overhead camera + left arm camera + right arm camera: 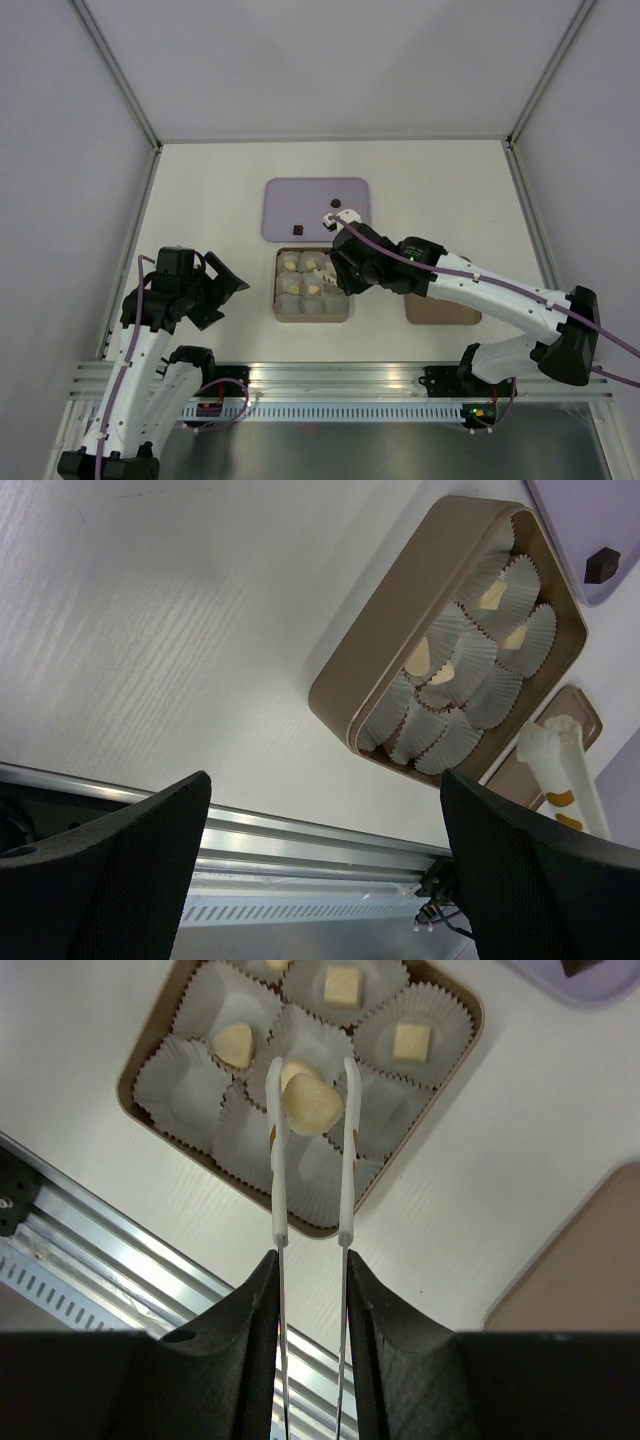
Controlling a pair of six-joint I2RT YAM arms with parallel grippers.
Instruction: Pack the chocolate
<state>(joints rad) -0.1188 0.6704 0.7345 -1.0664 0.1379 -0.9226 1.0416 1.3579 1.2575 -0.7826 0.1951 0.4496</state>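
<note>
A brown box (311,314) lined with white paper cups (184,1082) holds several cream chocolates, such as a heart (234,1045) and a square (408,1042). My right gripper (310,1260) is shut on white tongs (343,1160). The tongs pinch a cream chocolate (313,1105) just above the box's middle cups. In the top view this gripper (337,272) hangs over the box's right side. Dark chocolates (299,229) (337,199) lie on the purple tray (285,200). My left gripper (226,286) is open and empty, left of the box, and its own view (325,810) shows the box (345,695).
A brown lid (445,312) lies right of the box, under my right arm. The metal rail (340,375) runs along the near table edge. White walls enclose the table on three sides.
</note>
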